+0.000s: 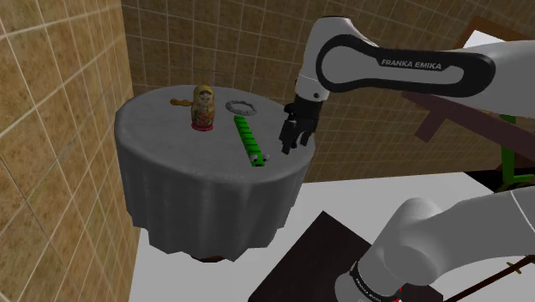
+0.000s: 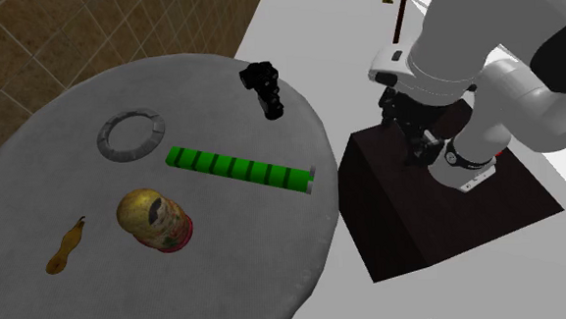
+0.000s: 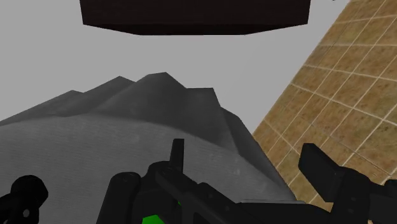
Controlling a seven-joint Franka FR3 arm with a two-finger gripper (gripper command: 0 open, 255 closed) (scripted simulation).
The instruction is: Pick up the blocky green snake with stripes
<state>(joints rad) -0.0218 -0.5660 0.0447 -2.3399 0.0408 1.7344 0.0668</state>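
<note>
A blocky green snake (image 1: 249, 140) with dark stripes lies flat on a round table draped in grey cloth (image 1: 171, 180). In the second exterior view the snake (image 2: 240, 168) stretches from the table's middle to its edge nearest the stand. My black gripper (image 1: 290, 146) hangs just off the shoulder view's right of the snake's head end, over the table's rim. Seen from the second exterior view, the gripper (image 2: 272, 107) is a short way beyond the snake and not touching it. Its fingers stand apart with nothing between them. In the wrist view a green sliver of the snake (image 3: 151, 219) shows beneath the gripper (image 3: 245, 151).
A painted nesting doll (image 2: 154, 221) lies beside the snake, a grey ring (image 2: 130, 134) lies on its other side, and a brown gourd-shaped piece (image 2: 66, 247) lies farther off. The dark stand (image 2: 441, 215) sits close to the table edge. Tiled walls (image 1: 51, 103) rise behind the table.
</note>
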